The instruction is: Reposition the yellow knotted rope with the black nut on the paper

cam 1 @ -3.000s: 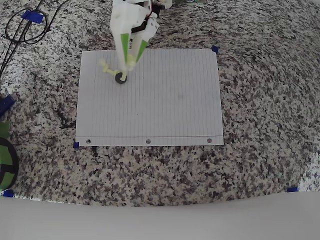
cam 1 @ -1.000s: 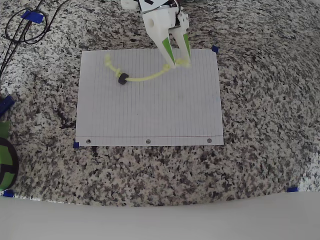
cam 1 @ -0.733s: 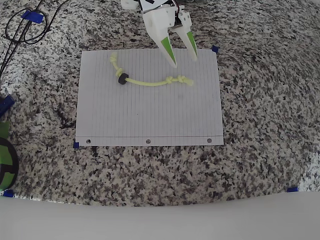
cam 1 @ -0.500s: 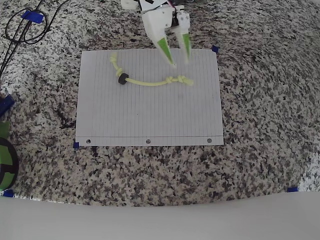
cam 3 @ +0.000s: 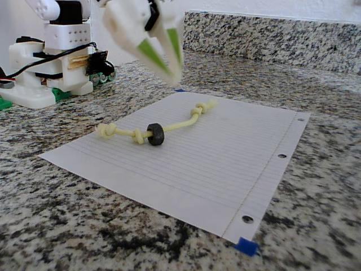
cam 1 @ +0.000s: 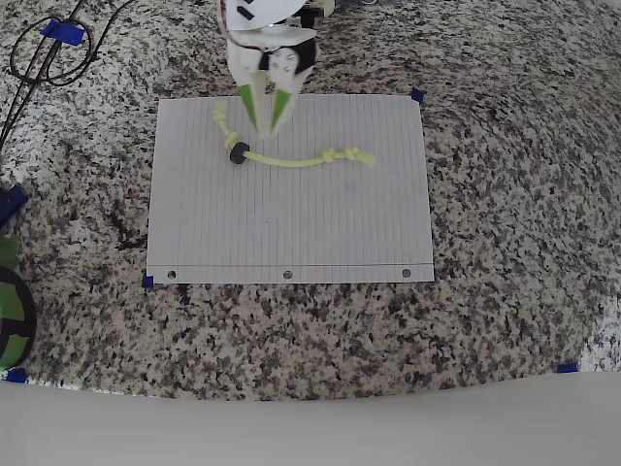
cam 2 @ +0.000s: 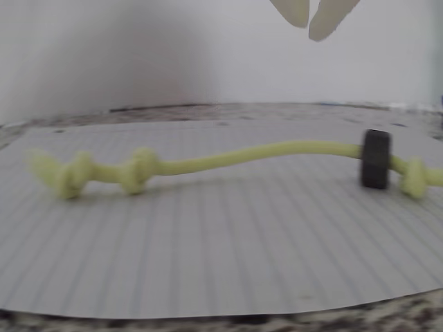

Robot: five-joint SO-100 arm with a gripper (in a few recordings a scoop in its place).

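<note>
The yellow knotted rope [cam 1: 291, 161] lies flat across the upper half of the paper [cam 1: 291, 223], free of the gripper. One knotted end is near the paper's top left and the other at right of centre. The black nut [cam 1: 236, 152] sits on the cord near its left end. My gripper [cam 1: 268, 128] hovers just above and right of the nut, its green fingertips together and nothing between them. In the wrist view the rope [cam 2: 242, 155] and nut [cam 2: 376, 159] lie below the gripper [cam 2: 309, 17]. The fixed view shows the gripper [cam 3: 174, 72] raised above the rope [cam 3: 180, 124] and nut [cam 3: 155, 134].
The paper lies on a speckled granite counter. Black cables [cam 1: 44, 53] coil at the top left. A green and black object [cam 1: 10, 301] sits at the left edge. The arm's white base [cam 3: 56, 56] stands behind the paper. A backsplash wall [cam 3: 282, 34] rises behind.
The gripper let go of the rope's right knotted end, which dropped flat onto the paper. It then swung left toward the nut and its fingers closed.
</note>
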